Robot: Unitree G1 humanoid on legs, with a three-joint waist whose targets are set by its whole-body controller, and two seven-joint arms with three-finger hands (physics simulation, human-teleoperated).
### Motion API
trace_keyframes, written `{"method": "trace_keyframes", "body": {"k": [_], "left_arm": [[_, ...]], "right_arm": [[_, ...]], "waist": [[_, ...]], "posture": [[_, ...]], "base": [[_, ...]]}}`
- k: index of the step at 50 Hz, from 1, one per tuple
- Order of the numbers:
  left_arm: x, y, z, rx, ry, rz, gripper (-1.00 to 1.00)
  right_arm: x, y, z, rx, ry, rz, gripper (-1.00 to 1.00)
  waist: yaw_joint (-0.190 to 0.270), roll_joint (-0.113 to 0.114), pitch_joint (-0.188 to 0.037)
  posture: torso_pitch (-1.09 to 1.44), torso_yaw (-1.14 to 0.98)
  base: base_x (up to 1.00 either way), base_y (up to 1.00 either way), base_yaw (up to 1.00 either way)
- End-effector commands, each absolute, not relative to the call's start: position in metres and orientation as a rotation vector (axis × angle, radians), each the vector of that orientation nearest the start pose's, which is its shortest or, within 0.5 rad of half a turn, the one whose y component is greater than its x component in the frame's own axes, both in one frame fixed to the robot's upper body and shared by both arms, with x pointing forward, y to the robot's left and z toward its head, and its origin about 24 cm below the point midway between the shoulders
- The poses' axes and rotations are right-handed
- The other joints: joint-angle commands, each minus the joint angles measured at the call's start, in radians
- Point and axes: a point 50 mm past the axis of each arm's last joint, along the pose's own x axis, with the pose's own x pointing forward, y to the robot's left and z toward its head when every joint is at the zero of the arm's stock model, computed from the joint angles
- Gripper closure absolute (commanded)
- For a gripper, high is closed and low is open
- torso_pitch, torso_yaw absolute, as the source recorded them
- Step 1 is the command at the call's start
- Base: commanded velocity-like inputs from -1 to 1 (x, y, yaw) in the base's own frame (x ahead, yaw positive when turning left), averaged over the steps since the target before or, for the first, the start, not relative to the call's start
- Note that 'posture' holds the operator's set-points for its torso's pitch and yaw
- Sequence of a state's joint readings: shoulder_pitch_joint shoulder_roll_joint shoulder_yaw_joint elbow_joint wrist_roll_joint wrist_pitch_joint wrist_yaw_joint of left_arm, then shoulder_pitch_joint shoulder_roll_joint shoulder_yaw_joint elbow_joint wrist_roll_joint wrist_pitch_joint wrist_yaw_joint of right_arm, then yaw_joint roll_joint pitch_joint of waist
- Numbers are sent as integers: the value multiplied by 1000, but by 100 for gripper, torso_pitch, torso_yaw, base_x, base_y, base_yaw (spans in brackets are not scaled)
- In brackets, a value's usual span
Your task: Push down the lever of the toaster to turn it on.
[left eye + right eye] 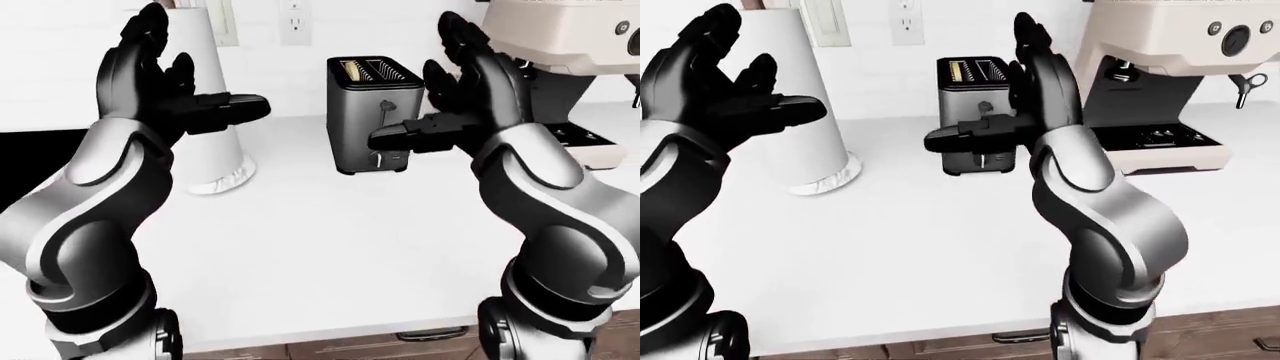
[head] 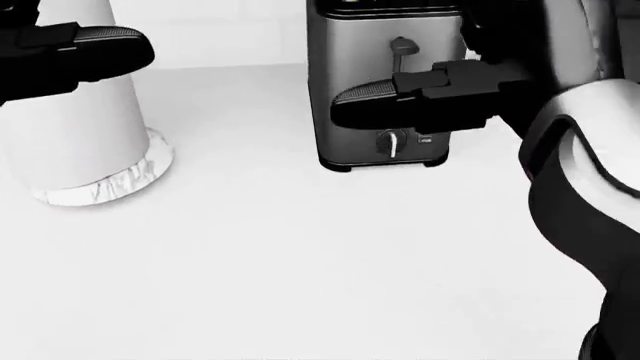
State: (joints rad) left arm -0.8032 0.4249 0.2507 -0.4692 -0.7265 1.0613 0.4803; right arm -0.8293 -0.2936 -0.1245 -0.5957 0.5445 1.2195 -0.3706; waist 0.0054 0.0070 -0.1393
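Worktop [image 1: 330,247] lies bare below the upright toaster [image 1: 372,112], slots running away toward the wall. Head view: its lever [image 2: 402,48] sits high, above the right robot hand [image 2: 420,97], fingers spread. Right-eye view: left robot hand [image 1: 725,97] open, well apart.

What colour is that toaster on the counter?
The toaster is dark metallic grey, seen best in the right-eye view.

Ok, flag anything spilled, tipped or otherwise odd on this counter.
Nothing stands out. The toaster stands upright with its lever up, the white paper towel roll and coffee machine are upright, and the counter shows no spills.
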Motion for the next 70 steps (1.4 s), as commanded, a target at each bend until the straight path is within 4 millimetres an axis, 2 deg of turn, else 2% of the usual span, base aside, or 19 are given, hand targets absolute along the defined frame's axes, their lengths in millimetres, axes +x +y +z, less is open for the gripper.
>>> {"method": "trace_keyframes", "body": {"k": [1, 5, 12, 16, 25, 30, 51, 70], "left_arm": [[285, 182, 307, -98, -282, 66, -100], [289, 183, 315, -96, -292, 72, -100], [293, 183, 325, -103, -298, 73, -100], [293, 183, 330, -100, -304, 73, -100], [292, 181, 340, -97, -330, 63, -100], [290, 181, 342, -96, -338, 66, -100], [290, 181, 348, -99, -348, 77, -100], [289, 182, 348, -102, -348, 80, -100]], "right_arm": [[280, -134, 297, -45, -248, 70, -100], [288, -129, 301, -61, -239, 76, -100], [291, -126, 312, -74, -246, 83, -100], [293, -127, 310, -80, -237, 82, -100], [295, -121, 312, -127, -214, 96, -100], [298, -120, 307, -136, -197, 98, -100], [290, -110, 283, -126, -160, 135, -100], [295, -105, 261, -141, -117, 148, -100]], "waist": [[0, 3, -15], [1, 4, -18], [3, 6, -22], [3, 7, -40], [4, 8, -94], [5, 9, -108], [8, 10, -114], [7, 14, -117]], "posture": [[-25, 0], [-25, 0], [-27, 0], [-31, 0], [-38, 0], [-38, 0], [-38, 0], [-38, 0]], "base": [[0, 0, 0], [0, 0, 0], [0, 0, 0], [0, 0, 0], [0, 0, 0], [0, 0, 0], [0, 0, 0], [0, 0, 0]]}}
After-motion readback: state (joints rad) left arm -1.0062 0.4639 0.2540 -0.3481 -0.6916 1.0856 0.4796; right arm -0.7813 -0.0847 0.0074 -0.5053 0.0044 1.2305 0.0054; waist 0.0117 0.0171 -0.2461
